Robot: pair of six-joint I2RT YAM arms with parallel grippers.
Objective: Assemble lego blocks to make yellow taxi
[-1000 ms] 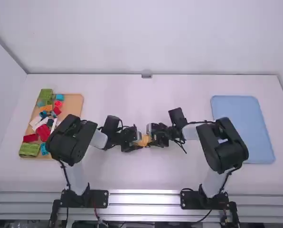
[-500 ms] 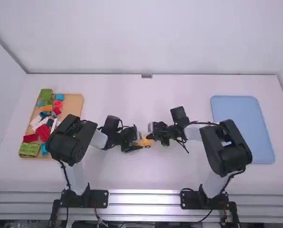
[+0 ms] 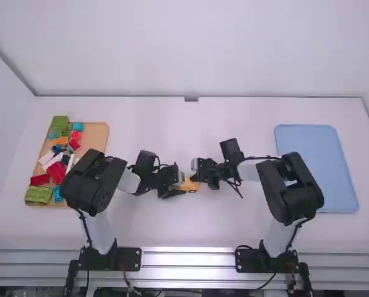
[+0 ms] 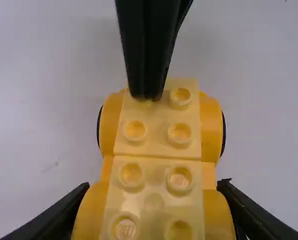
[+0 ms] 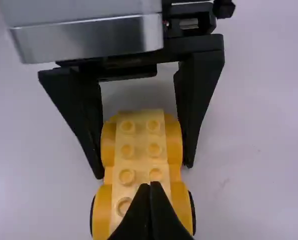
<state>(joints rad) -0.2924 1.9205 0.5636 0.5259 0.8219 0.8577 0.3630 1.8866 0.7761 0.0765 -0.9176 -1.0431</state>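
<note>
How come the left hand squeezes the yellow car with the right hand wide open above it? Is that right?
The right hand isn't open: the right wrist view shows its tips together. It's above the yellow car, which the left hand squeezes.

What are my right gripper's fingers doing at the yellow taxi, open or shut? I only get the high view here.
Observer: Shut. The right wrist view shows the right gripper with its two fingers together.
Operator: Okay, which bit of the taxi are the tips at?
Observer: One corner of the top of the taxi, at the end away from your other gripper. The left wrist view shows three bare studs next to the tips.
Operator: And how has the other one got hold of it?
Observer: The left gripper has one finger on each side of the taxi, clamped across its width.
</note>
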